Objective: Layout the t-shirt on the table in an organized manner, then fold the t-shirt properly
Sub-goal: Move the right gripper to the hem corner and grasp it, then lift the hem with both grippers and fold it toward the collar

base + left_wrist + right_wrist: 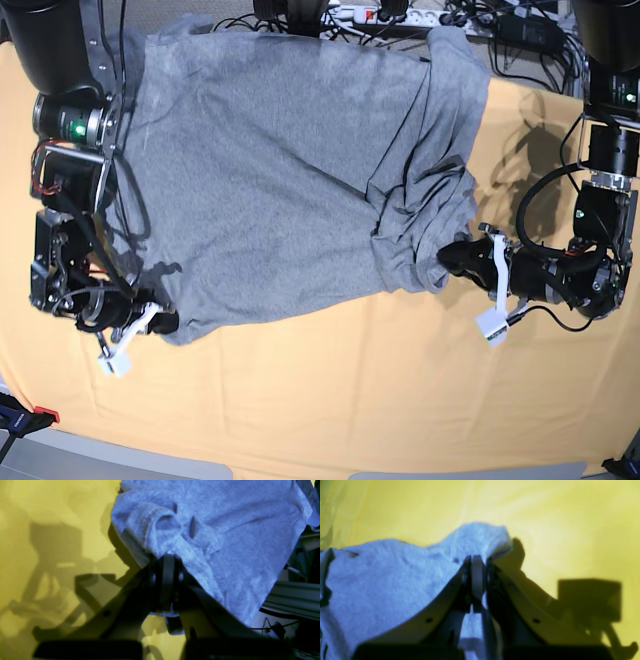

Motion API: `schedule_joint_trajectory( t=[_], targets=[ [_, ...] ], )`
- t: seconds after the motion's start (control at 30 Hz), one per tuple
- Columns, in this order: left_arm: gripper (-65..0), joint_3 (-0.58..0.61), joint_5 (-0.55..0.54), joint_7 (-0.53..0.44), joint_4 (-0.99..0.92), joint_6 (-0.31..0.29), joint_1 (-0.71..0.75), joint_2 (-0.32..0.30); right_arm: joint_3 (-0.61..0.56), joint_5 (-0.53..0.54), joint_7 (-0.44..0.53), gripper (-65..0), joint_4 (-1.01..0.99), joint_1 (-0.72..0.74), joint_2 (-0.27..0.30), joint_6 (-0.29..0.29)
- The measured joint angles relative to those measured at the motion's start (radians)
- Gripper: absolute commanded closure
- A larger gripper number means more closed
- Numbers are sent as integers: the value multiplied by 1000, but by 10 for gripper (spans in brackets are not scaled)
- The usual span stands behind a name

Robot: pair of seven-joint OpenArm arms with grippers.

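Note:
The heather-grey t-shirt (pixel 290 170) lies spread over the far half of the yellow-orange table (pixel 350 400), plain side up, with its right part bunched into folds. My left gripper (pixel 452 266) is at that bunched edge. In the left wrist view its jaws stand together on a rolled fold of the t-shirt (pixel 225 530), left gripper (pixel 167 563). My right gripper (pixel 160 322) is at the shirt's near left corner. The right wrist view shows the right gripper (pixel 477 563) shut on the t-shirt's (pixel 382 575) raised edge, above the table (pixel 570 517).
Cables and a power strip (pixel 390 14) run along the table's far edge, where the shirt's far edge lies close to them. Past the table's edge in the left wrist view are grey rails and wires (pixel 287 600). A clamp (pixel 25 415) sits at the near left corner.

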Motion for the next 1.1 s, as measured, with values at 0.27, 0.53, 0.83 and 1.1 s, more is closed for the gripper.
schedule_joint_trajectory(
  t=[0.27,0.53,0.83,1.1],
  targets=[
    [0,0,11,-18,0,1,-146,-33,0,8,-4,0,1,127,92,4],
    [0,1,303,-351,0,-1,-259,-45,-1,13,-13,0,1,232,160,8],
    [0,1,433,-466,-6,-5,-289,-44,-1,19,-42,0,1,253,165,8],
    [0,2,318,-350,-47,-2,-228,-48,-1,201,-252,0,4,193,167,8]
  ],
)
